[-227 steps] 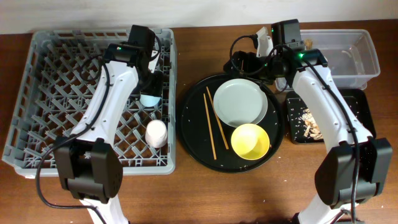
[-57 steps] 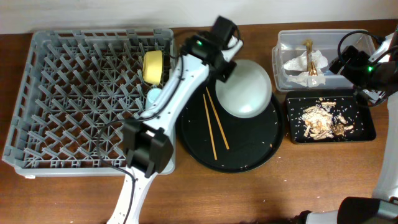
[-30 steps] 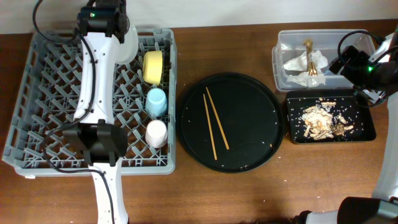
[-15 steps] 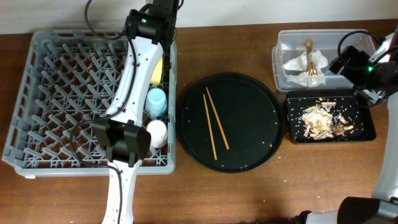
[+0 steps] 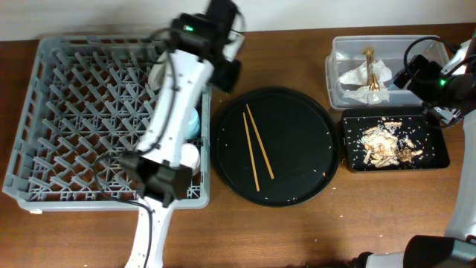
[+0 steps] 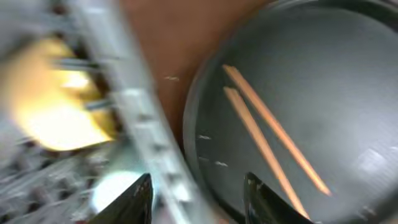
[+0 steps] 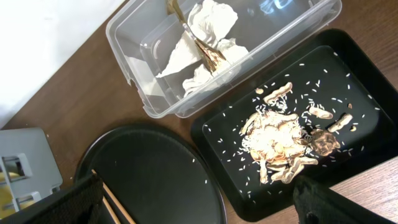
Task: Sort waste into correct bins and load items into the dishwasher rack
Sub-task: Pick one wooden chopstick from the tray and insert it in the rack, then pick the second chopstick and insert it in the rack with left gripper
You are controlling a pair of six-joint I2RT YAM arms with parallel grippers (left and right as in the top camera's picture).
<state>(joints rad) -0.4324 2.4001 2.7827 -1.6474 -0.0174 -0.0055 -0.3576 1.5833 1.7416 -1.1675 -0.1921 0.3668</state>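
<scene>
The grey dishwasher rack (image 5: 74, 134) holds the pale plate (image 5: 158, 74) on edge, the light-blue cup (image 5: 195, 119) and the pink cup (image 5: 191, 156). The yellow bowl (image 6: 50, 112) shows blurred in the left wrist view. Two chopsticks (image 5: 256, 149) lie on the round black tray (image 5: 297, 179); they also show in the left wrist view (image 6: 267, 137). My left gripper (image 5: 227, 71) is open and empty over the rack's right wall (image 6: 199, 208). My right gripper (image 7: 199, 211) is open and empty. The clear tub (image 7: 149, 106) holds napkin (image 7: 211, 22) and wrapper (image 7: 208, 55). The black tray (image 7: 348, 74) holds food scraps (image 7: 280, 137).
My left arm (image 5: 175, 112) lies across the rack's right side and hides the bowl from above. The right arm (image 5: 446, 82) hangs over the tub's right end at the table's right edge. Rice grains are scattered in the black tray.
My left arm put the plate into the rack, then swung right from the rack's back to its right wall beside the round tray. The right arm rose and moved over the tub's right end.
</scene>
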